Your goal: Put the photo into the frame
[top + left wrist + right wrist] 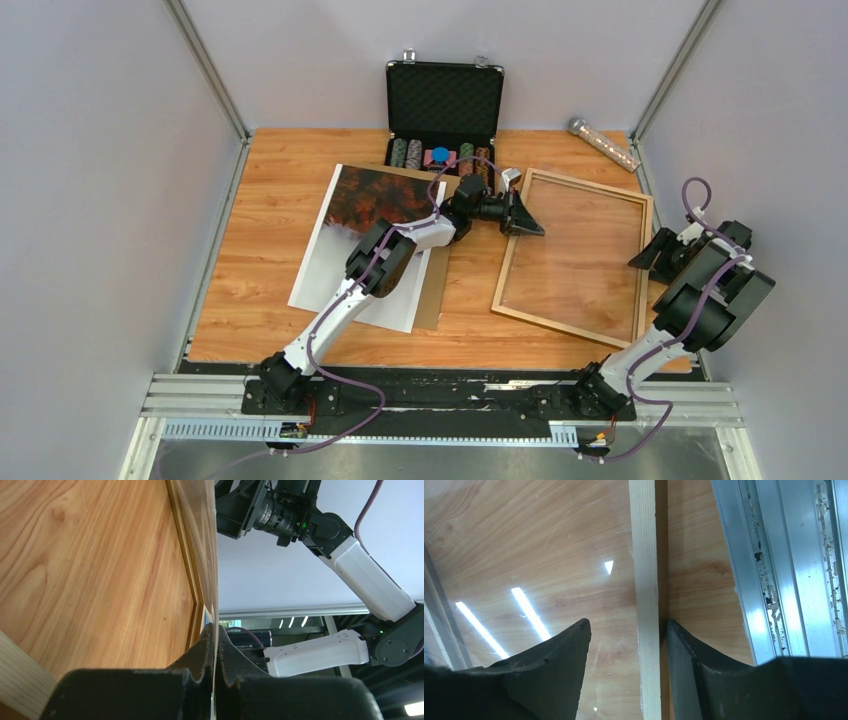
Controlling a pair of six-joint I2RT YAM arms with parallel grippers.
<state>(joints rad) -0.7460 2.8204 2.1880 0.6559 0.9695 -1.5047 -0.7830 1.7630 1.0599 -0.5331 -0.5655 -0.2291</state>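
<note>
Left claw [535,229] [214,630]: fingers pressed together, the edge of the clear pane between them; tips at the left rail of the frame [575,258] [192,540], near its far-left corner.
Right claw [638,262] [627,624]: fingers apart, straddling the frame's [644,555] right rail; the outer finger touches the rail's outside edge; the inner finger stands over the pane, clear of the rail.
Frame: flat on the right half of the surface [250,250], slightly turned; wood grain shows through the clear pane.
Photo [350,215]: flat on the left half, picture side up, partly under the left arm; apart from the frame.
Brown panel [436,290]: beneath the photo; 1 strip shows along the photo's right edge.
Black case [445,105]: open at the far edge, chips inside.
</note>
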